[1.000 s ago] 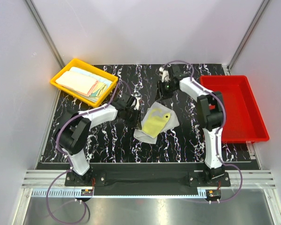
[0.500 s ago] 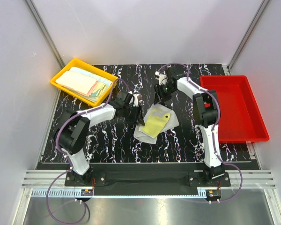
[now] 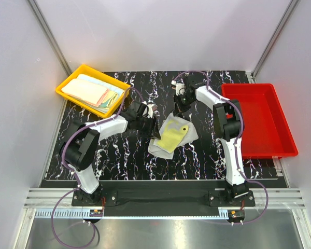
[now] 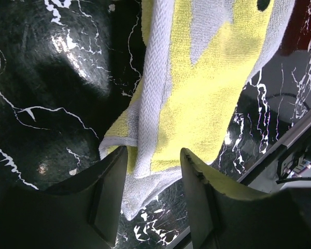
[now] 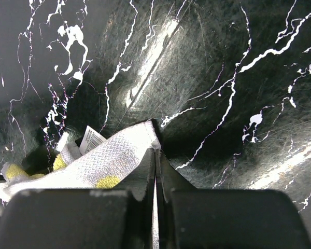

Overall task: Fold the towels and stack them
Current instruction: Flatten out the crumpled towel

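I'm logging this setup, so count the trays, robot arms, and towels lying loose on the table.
Trays: 2, yellow tray and red tray
Robot arms: 2, left arm and right arm
Loose towels on the table: 1, yellow-and-white towel
Total: 5

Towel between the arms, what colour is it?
The towel is yellow with pale grey patches and a white woven edge; best in the left wrist view.

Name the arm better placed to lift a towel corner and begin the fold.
Right. The right gripper is shut on the far corner of the yellow-and-white towel; the left gripper stands open astride the near corner, gripping nothing yet.
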You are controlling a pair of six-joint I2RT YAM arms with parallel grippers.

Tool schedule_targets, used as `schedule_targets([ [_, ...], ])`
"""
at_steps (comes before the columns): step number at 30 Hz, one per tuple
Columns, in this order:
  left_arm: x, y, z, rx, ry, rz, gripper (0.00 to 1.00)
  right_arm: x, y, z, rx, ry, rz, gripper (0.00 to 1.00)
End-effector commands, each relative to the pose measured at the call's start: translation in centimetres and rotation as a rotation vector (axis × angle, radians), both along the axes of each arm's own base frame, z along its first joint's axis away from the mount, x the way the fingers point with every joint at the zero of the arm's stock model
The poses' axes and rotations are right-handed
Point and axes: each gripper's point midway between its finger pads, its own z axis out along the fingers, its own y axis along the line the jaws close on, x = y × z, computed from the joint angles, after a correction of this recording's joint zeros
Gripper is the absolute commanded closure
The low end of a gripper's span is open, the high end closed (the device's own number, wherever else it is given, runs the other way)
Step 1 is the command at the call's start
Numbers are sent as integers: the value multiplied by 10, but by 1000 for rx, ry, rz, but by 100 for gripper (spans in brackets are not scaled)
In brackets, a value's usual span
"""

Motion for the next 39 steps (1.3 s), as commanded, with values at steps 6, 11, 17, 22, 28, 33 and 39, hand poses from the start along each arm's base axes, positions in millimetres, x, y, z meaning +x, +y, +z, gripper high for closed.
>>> schedule_targets([
  [6, -6, -3, 1, -44, -13, -26, 57, 0, -2, -5, -20, -3, 1, 100],
  [11, -10, -5, 0, -64, -3, -35, 67, -1, -2, -5, -15, 3, -17, 100],
  [17, -7, -15, 12, -111, -13, -55, 100, 8, 0, 12, 2, -29, -83, 100],
  [22, 5, -14, 44, -76, -67, -70, 100, 20, -8, 74, 8, -167, -158, 100],
  [28, 15, 0, 92, -12, -178, -66, 100, 9, -30, 143, -19, -295, -258, 100],
  [33, 19, 24, 123, 108, -314, -120, 100, -19, -67, 204, -98, -364, -392, 100],
  [39, 6, 29, 215, 104, -571, -160, 100, -79, -79, 307, 64, -545, -436, 100],
])
